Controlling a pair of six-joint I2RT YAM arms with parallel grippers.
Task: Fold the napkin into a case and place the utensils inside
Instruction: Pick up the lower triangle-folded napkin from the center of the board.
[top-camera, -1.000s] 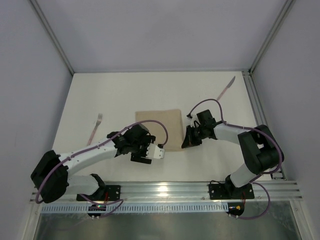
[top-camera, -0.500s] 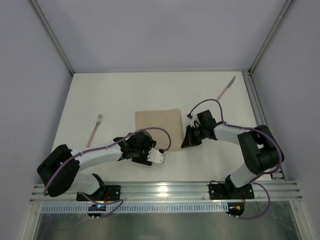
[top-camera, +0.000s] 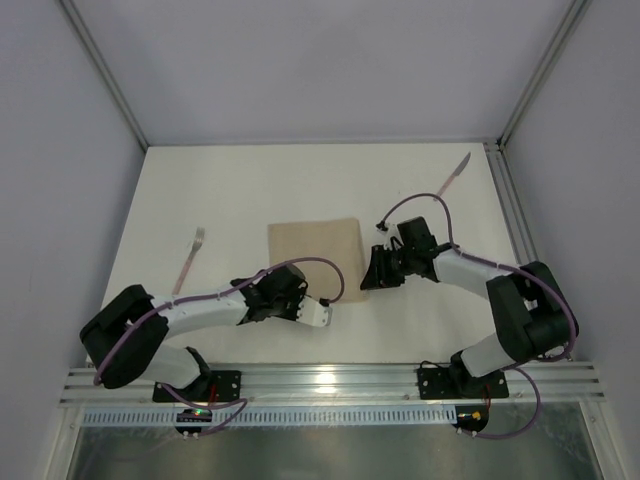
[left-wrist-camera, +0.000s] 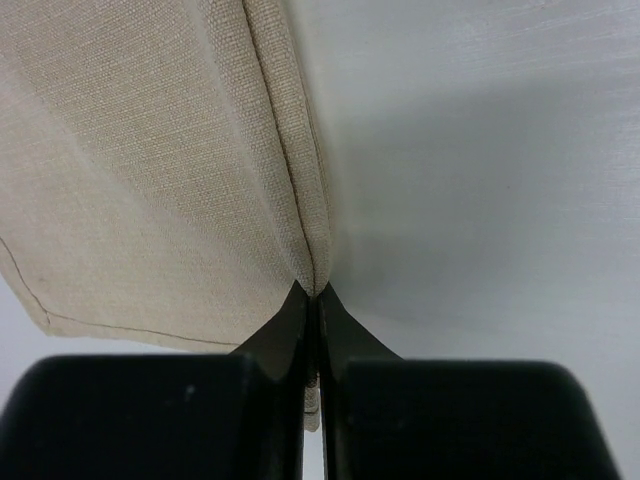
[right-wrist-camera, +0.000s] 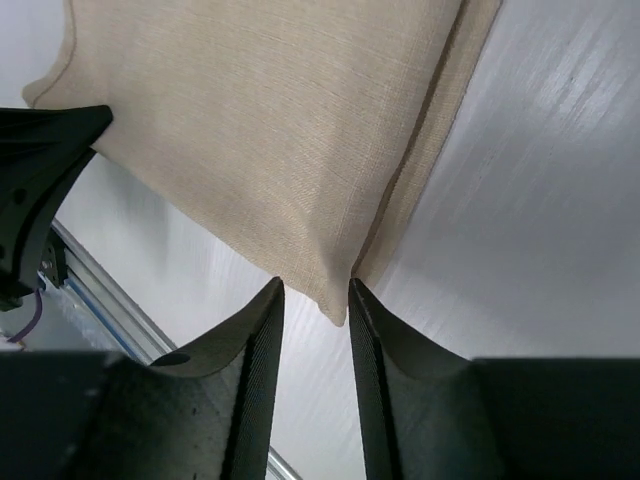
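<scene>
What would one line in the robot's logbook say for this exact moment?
left tool: shut on napkin near edge | right tool: open, straddling napkin corner | fork, knife: on table, apart from napkin

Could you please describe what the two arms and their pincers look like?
The left arm and the right arm have white links between bulky black joints, and a purple cable loops along each. The left pincer and the right pincer have smooth black fingers that taper to thin tips. No markings are visible.
</scene>
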